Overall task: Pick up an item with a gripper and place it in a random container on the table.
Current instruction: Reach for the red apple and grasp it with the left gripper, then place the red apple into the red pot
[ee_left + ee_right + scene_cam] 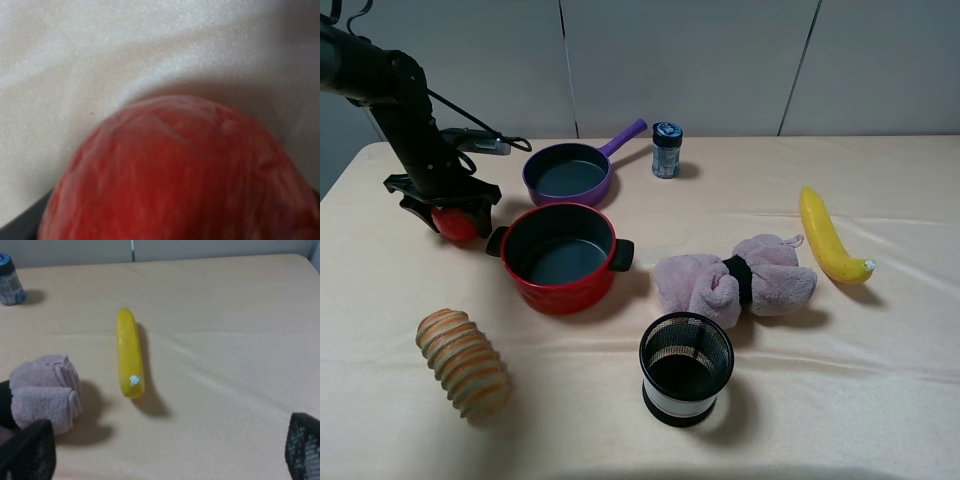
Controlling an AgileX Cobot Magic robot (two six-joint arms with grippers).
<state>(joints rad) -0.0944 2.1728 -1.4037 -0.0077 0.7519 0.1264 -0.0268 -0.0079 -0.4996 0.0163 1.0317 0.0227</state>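
The red apple [455,224] sits low at the beige cloth of the table [840,390], at the left, just left of the red pot [558,292]. My left gripper [452,212] straddles the apple from above and is shut on it. In the left wrist view the apple [180,175] fills the lower frame, blurred and very close, with cloth behind. The pot is upright and has nothing in it. My right gripper [165,460] is open and empty. Its mesh-textured fingertips [27,452] stand wide apart above the cloth. It does not show in the exterior view.
A purple long-handled pan [605,185] lies behind the pot. A small jar [666,150] stands at the back. A pink rolled towel [735,280], a black mesh cup [686,368], a yellow banana [830,238] and a striped ridged object [465,362] lie around.
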